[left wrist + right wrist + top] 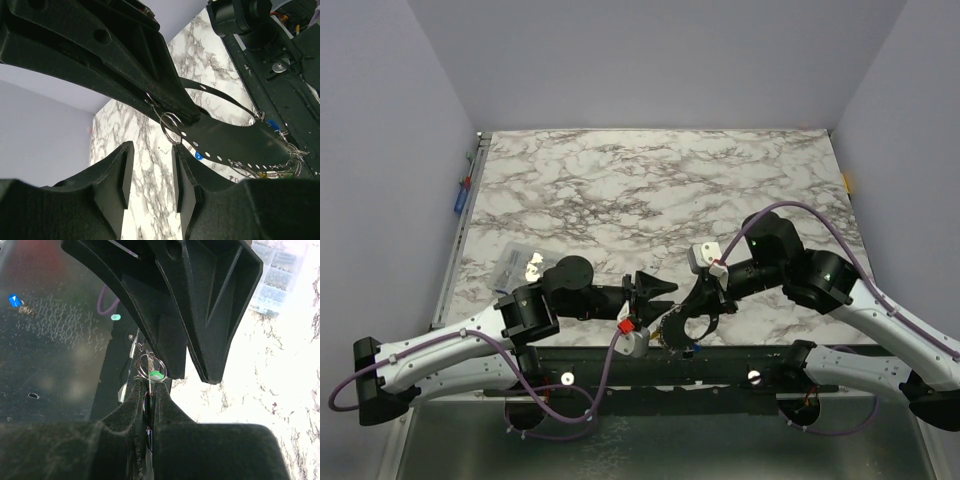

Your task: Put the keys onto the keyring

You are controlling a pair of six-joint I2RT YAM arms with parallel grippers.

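The keyring [171,128] is pinched in the jaws of the right gripper [150,388]. Only a small round turn of thin wire and a black band stand out past the jaws, and the rest of the wire is hidden between them. Something green [157,374] shows at this wire, perhaps the head of a key, but I cannot tell if it is threaded on.

The other keys are apart from the jaws. A blue key [15,301] with its own little ring lies loose on the dark plate [60,355], well to the side of the right jaws and off the marble surface [150,205]. More keys [289,161], a bunch of small rings with yellow-green heads, sit beyond the right jaws at the far end of the black band [225,142] with holes. The band hangs from that gripper.

My judgement is that the task is at an early or middle stage. The keyring is presented between the two grippers, at least the blue key is not yet on it, and the threading itself is left to do.

The right jaws are nearly closed, narrow, with only the wire and the thin black band between them. The jaws of the left gripper [151,150] are open to a moderate gap and hold nothing. They point at the right jaws, and the wire turn is just ahead of their gap, near the tips. Touching or not, I cannot tell.
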